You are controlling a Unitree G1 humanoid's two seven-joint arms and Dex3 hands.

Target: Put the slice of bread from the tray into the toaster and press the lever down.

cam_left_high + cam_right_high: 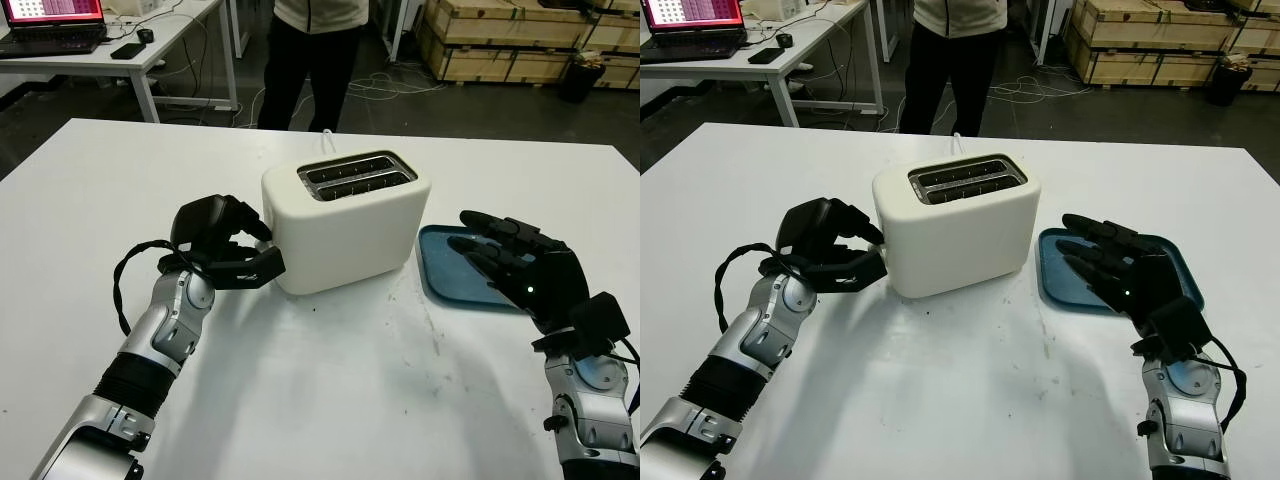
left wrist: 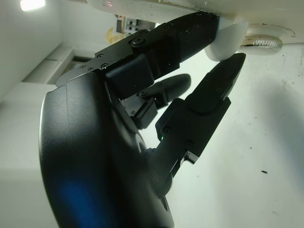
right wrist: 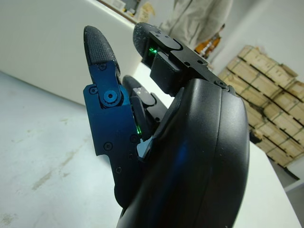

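Note:
A cream two-slot toaster (image 1: 345,225) stands in the middle of the white table (image 1: 330,390). I cannot tell whether bread sits in its slots (image 1: 357,173). My left hand (image 1: 270,248) is at the toaster's left end. In the left wrist view one finger lies on top of the white lever (image 2: 228,40) and the thumb presses from below, so the hand is shut on it. My right hand (image 1: 490,245) is open and hovers over the blue tray (image 1: 440,270) to the right of the toaster. The part of the tray that shows is bare.
A person (image 1: 315,50) in dark trousers stands just behind the table's far edge. A desk with a laptop (image 1: 55,25) is at the back left, and wooden crates (image 1: 510,40) are at the back right. A round dial (image 2: 261,42) sits beside the lever.

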